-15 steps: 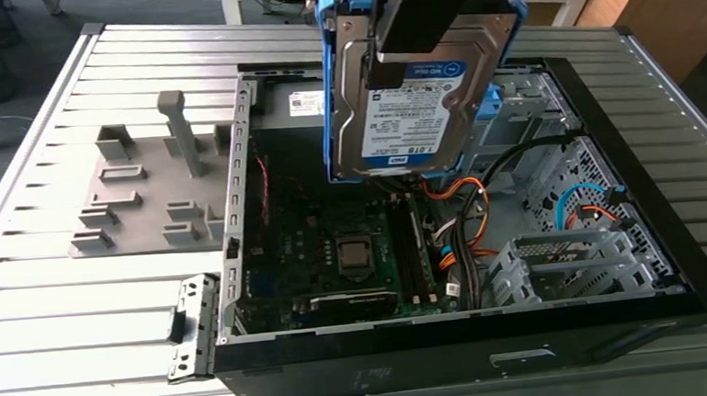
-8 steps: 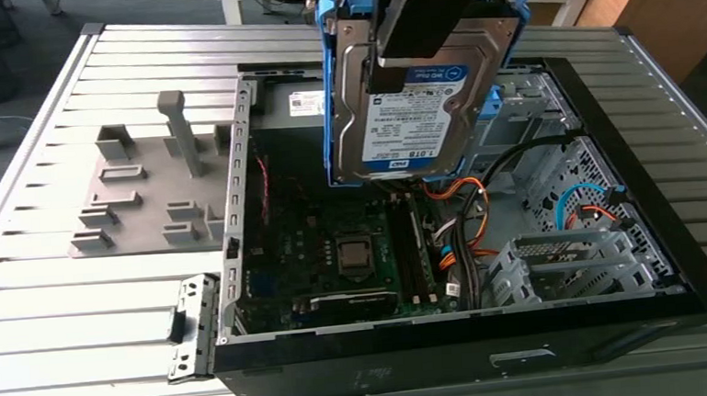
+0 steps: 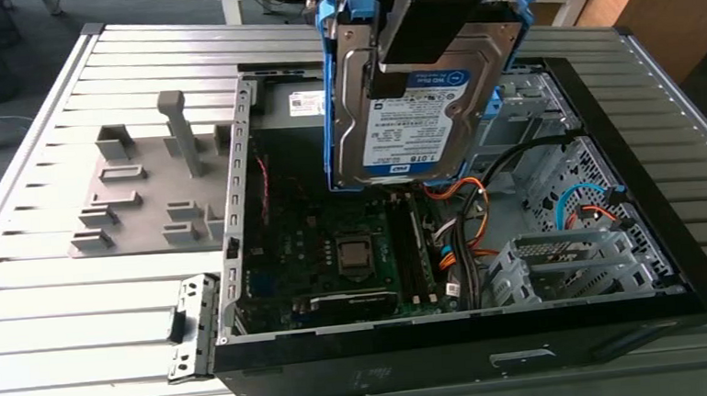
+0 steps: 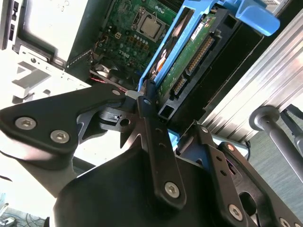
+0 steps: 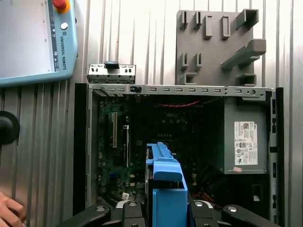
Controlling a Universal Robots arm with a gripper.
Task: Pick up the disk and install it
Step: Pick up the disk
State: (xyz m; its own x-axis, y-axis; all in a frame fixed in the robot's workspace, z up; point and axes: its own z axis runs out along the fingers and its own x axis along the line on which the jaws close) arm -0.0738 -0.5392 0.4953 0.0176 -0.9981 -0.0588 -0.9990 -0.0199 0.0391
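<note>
The disk [image 3: 417, 120], a silver hard drive with a white-and-blue label in a blue carrier frame, hangs upright above the open computer case [image 3: 461, 348]. My gripper [image 3: 431, 18] is shut on its upper end, in the air over the case's far half. In the second wrist view the black fingers [image 4: 147, 113] clamp the disk [image 4: 189, 52] from both sides, with the motherboard [image 4: 137, 33] beyond it. In the first wrist view the blue carrier edge of the disk [image 5: 165, 189] stands between the fingertips of my gripper [image 5: 163, 210], over the case's inside.
Inside the case are the motherboard [image 3: 345, 254], a grey power supply box [image 5: 246, 142], cables [image 3: 478, 209] and a metal drive cage [image 3: 578, 262]. A grey fixture plate [image 3: 144, 197] lies at the exterior view's left. A teach pendant [image 5: 33, 42] and a hand [image 5: 7, 210] are beside the case.
</note>
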